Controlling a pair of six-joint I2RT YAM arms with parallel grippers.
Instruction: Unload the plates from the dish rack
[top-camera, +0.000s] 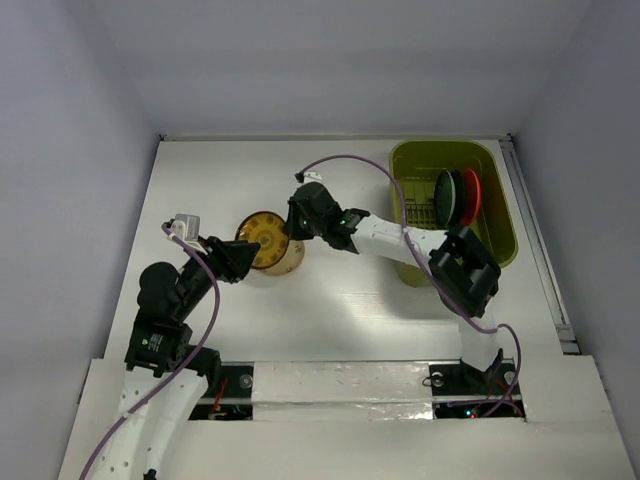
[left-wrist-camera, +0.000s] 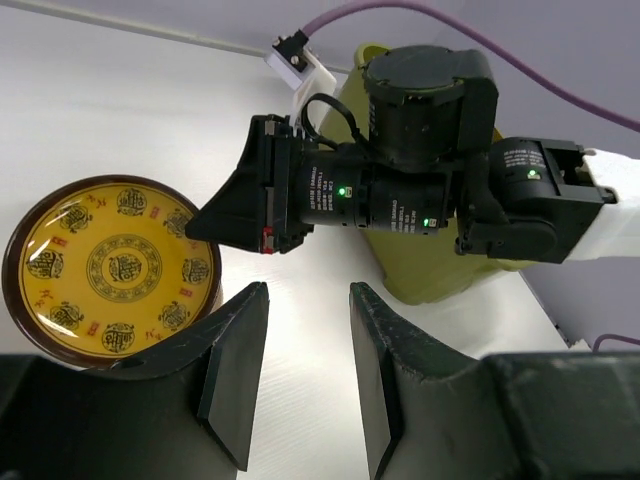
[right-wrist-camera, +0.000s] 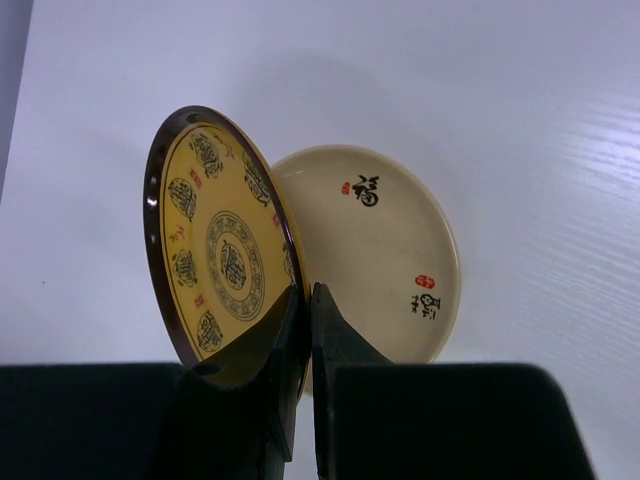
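White table (top-camera: 330, 320), dish rack (top-camera: 503, 215) (three plates (top-camera: 450, 197))

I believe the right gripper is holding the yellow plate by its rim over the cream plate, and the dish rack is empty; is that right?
The dish rack is not empty: the top external view shows two dark plates and an orange-red plate standing in it. The right gripper does hold the yellow plate by its rim over the cream plate.
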